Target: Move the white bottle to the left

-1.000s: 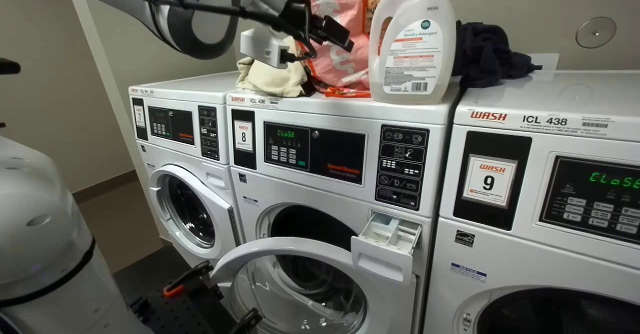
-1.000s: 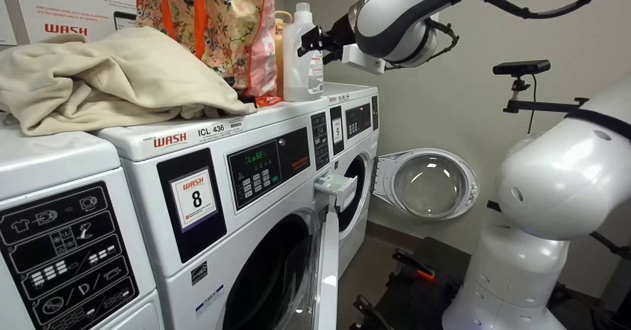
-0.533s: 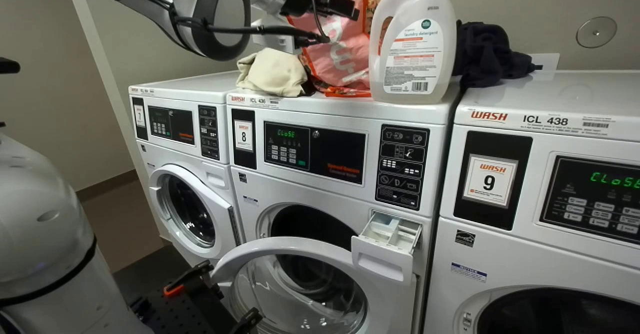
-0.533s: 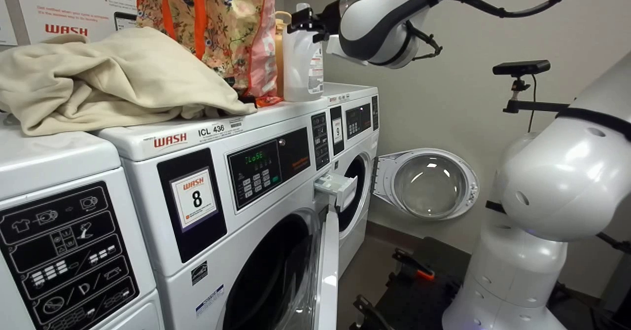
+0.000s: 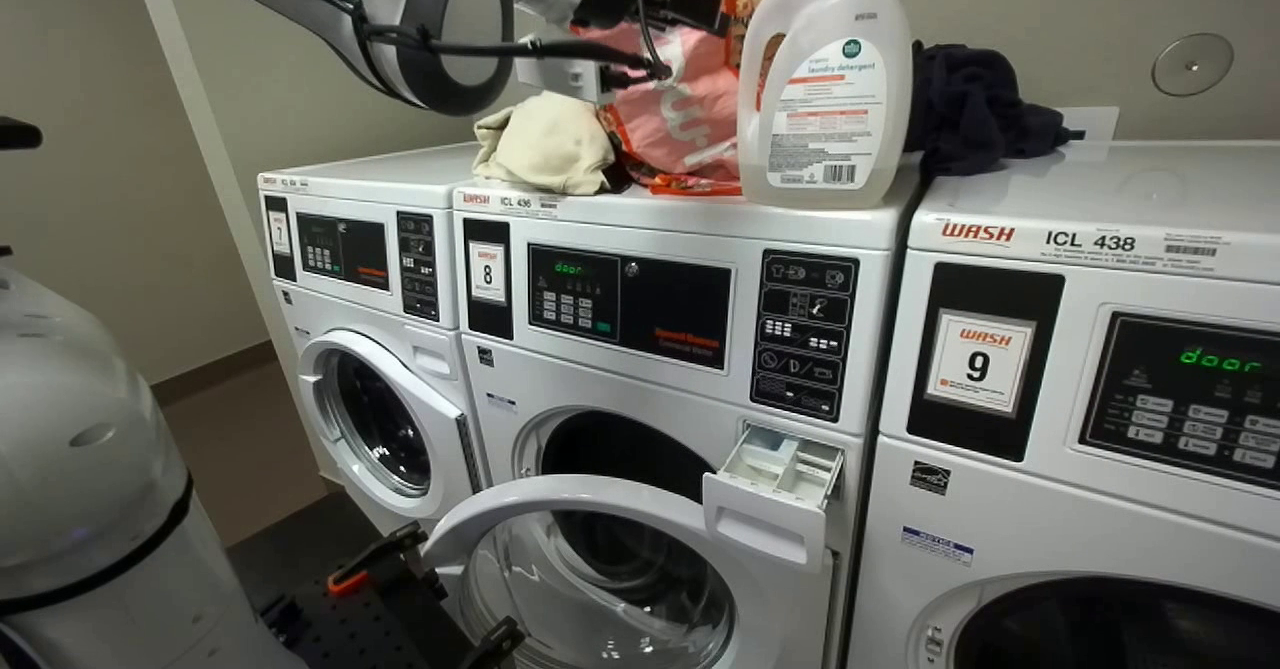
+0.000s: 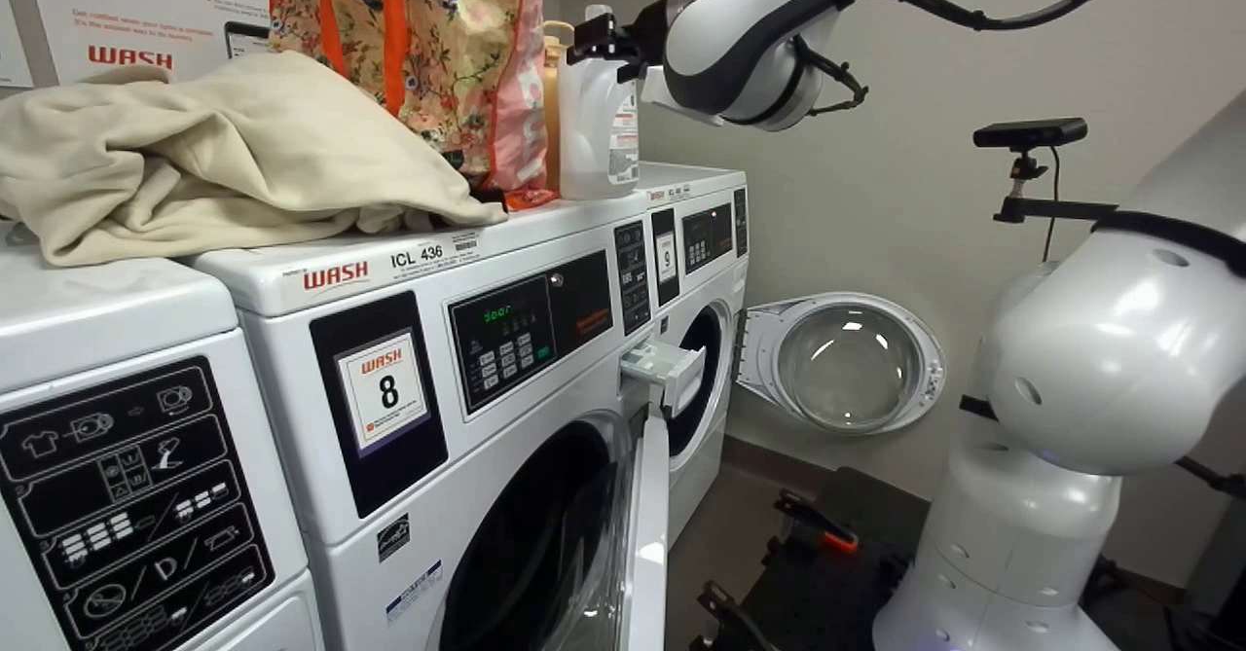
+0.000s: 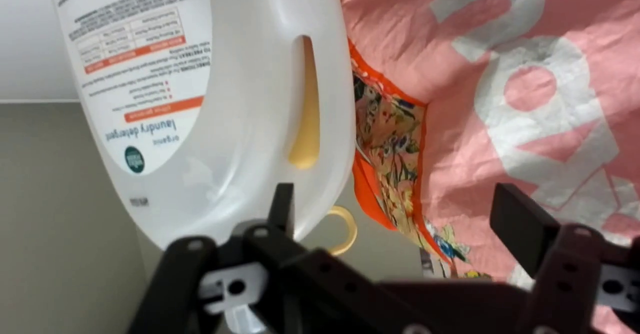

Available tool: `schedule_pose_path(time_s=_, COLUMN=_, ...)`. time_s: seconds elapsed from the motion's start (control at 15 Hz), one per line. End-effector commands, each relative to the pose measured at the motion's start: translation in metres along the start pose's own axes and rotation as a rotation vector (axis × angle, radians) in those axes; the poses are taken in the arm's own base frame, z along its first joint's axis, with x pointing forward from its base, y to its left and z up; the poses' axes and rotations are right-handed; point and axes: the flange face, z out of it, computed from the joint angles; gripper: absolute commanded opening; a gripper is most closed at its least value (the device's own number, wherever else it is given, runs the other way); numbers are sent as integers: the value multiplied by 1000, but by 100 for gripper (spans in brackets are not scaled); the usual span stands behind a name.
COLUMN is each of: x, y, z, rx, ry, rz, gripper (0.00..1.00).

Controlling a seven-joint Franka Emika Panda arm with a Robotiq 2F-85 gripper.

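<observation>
The white bottle [image 5: 835, 109] is a large detergent jug with a handle and a white label with orange-red print. It stands upright on top of washer 8, near its front edge, and also shows in an exterior view [image 6: 589, 145]. My gripper [image 6: 604, 55] is open and empty at the height of the bottle's upper part, left of it in an exterior view [image 5: 715, 24]. In the wrist view, upside down, the open fingers [image 7: 402, 219] are wide apart. One finger overlaps the bottle [image 7: 250, 114] just beyond its handle; contact cannot be told. The other is in front of the pink bag.
A pink and floral bag [image 5: 680, 109] stands close beside the bottle. A yellow bottle [image 6: 552, 106] stands behind it. Beige cloth [image 6: 224, 155] and dark cloth [image 5: 985, 104] lie on the washers. Washer 8's drawer [image 5: 780, 469] and door [image 5: 600, 569] stand open below.
My gripper has risen and moved closer to the white bottle, mostly in the first half second. The bottle has not moved. The washer displays changed from "close" to "door".
</observation>
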Motion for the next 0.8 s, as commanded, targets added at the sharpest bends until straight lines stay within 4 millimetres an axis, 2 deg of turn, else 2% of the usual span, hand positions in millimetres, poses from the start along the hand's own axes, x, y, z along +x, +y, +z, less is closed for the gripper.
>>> schedule_pose_path(time_s=0.0, x=-21, y=1, z=26, rx=-19, ry=-63, rz=32, gripper=100)
schedule_pose_path(time_s=0.2, x=-29, y=0, z=44, rx=-21, ry=-90, rz=32, gripper=100)
schedule_pose_path(time_s=0.73, x=-14, y=-11, z=73, rx=-11, ry=-77, rz=22, gripper=100)
